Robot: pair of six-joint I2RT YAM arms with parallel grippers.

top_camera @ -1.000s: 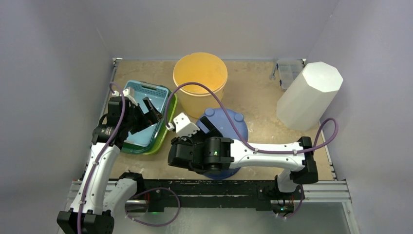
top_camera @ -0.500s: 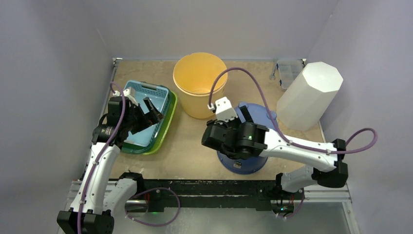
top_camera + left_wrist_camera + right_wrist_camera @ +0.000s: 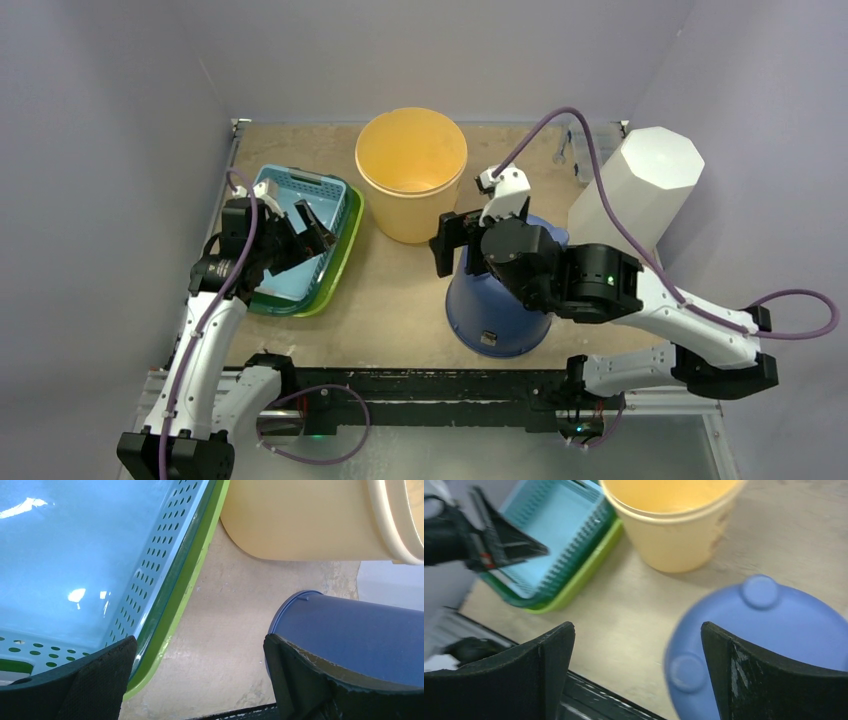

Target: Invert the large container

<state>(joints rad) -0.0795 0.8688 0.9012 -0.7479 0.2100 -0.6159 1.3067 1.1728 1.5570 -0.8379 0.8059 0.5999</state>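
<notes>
From above we see the blue container (image 3: pixel 497 318) bottom-up on the table (image 3: pixel 400 300), near the yellow bucket (image 3: pixel 411 170). The right wrist view shows its round bumps (image 3: pixel 759 591). Our left gripper (image 3: pixel 308 226) and right gripper (image 3: pixel 455 247) are wide apart, holding nothing.

My left arm (image 3: pixel 215 335) and right arm (image 3: pixel 690 320) wear white shells between black joints, each trailing a purple cable (image 3: pixel 567 109). My fingers (image 3: pixel 744 675) are matte black wedges with scuffed edges. A small green light (image 3: pixel 611 279) glows on my right arm.
</notes>
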